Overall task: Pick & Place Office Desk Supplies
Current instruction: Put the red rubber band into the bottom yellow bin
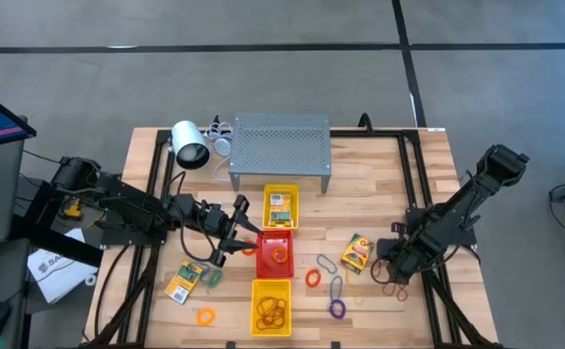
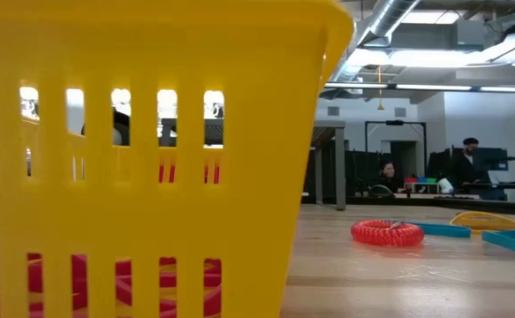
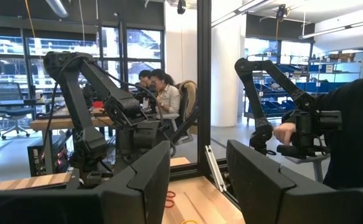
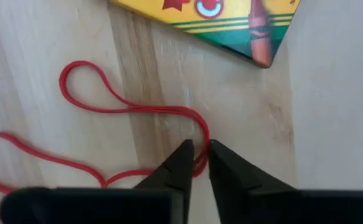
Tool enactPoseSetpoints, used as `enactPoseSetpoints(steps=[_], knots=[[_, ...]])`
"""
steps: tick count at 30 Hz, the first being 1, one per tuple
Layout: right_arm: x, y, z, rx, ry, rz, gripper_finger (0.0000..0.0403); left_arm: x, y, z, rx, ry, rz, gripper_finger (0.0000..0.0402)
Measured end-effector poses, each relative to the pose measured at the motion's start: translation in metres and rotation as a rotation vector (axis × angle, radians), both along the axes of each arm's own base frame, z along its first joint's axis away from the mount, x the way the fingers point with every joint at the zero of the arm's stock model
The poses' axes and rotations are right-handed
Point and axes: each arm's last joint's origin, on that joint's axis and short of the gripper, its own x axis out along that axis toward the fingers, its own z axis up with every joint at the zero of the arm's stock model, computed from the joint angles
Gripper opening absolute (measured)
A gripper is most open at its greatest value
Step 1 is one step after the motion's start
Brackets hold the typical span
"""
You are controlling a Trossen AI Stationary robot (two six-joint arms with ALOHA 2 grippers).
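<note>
My right gripper (image 1: 391, 278) is down at the table's right side, shut on a thin red rubber band (image 4: 106, 112) that lies flat on the wood. A yellow-green card packet (image 1: 357, 252) lies just beyond it and also shows in the right wrist view (image 4: 218, 18). My left gripper (image 1: 241, 233) hovers open and empty just left of the red tray (image 1: 274, 254); in its wrist view the fingers (image 3: 137, 180) point level across the table. Orange (image 1: 313, 278), blue (image 1: 335, 288) and purple (image 1: 337, 308) loops lie between the trays and my right gripper. My right gripper pinches one strand of the red rubber band at a bend of its loop (image 4: 201, 152) between its two fingertips. The fingers come from above, pointing down. The rest of the band lies slack on the table.
A yellow tray (image 1: 281, 194) holds a card packet, the red tray holds an orange ring, and a near yellow tray (image 1: 271, 320) holds rubber bands. Another packet (image 1: 185, 281), a green loop (image 1: 211, 276) and an orange loop (image 1: 204, 316) lie at the left. A grey perforated stand (image 1: 280, 145) and a white cylinder (image 1: 190, 145) stand at the back.
</note>
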Motion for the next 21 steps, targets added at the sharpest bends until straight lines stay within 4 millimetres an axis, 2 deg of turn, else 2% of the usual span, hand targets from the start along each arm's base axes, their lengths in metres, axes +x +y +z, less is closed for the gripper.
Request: enactPoseSetpoints(steps=[4, 21], knots=[[0.0000, 0.0000, 0.0000, -0.001, 0.000, 0.004, 0.0005, 0.0000, 0.0000, 0.0000, -0.003, 0.001, -0.001, 0.0153], [0.0015, 0.0021, 0.0039, 0.007, 0.001, 0.027, 0.0001, 0.0000, -0.0001, 0.0000, -0.021, 0.007, -0.006, 0.0153]])
